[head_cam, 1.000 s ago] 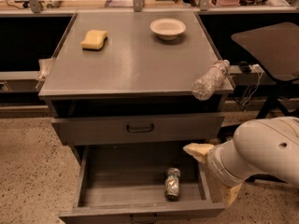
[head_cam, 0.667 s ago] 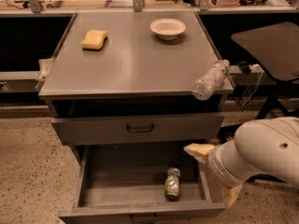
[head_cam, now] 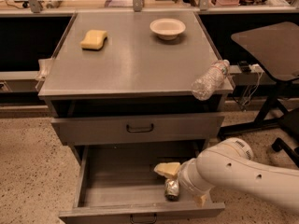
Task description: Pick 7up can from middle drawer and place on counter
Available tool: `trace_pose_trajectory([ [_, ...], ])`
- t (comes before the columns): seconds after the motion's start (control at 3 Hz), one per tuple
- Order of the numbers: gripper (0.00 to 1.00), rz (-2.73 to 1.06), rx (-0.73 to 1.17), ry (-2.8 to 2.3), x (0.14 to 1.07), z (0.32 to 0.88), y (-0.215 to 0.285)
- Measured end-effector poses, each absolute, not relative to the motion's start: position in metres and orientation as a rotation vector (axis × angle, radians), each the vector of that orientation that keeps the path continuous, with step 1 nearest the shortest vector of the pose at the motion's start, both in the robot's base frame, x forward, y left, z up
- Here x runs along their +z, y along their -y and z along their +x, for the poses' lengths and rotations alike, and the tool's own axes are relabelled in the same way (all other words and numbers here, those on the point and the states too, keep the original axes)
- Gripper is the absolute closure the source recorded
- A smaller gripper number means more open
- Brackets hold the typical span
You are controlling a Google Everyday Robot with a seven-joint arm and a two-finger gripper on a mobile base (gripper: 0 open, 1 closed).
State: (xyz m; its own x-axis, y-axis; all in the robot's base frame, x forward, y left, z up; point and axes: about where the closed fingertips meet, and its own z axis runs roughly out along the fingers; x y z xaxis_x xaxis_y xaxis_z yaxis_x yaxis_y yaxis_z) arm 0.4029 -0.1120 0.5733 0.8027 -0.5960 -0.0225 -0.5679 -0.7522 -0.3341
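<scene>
The 7up can [head_cam: 171,189] lies on the floor of the open middle drawer [head_cam: 117,176], near its front right; only its shiny end and part of its side show. My gripper [head_cam: 180,185] is down in the drawer right over the can, open. One pale yellow finger [head_cam: 167,169] sits over the far end of the can and the other [head_cam: 202,200] sits to its front right. The first finger hides the rest of the can. The counter [head_cam: 131,59] is the grey metal top above.
On the counter are a yellow sponge [head_cam: 94,39], a white bowl [head_cam: 167,28] and a clear water bottle [head_cam: 210,80] that overhangs the right front corner. The drawer above [head_cam: 138,128] is shut. A black chair [head_cam: 271,50] stands to the right.
My arm has moved left and down into the drawer, so the gripper went from right of the can to over it. The can has not moved.
</scene>
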Motion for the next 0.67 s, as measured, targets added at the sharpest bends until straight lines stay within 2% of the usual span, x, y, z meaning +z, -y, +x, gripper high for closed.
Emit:
trace_pose_trajectory([
  [0.33, 0.00, -2.680, -0.127, -0.876, 0.577, 0.402, 0.115],
  [0.67, 0.00, -2.860, -0.138, -0.750, 0.557, 0.401, 0.108],
])
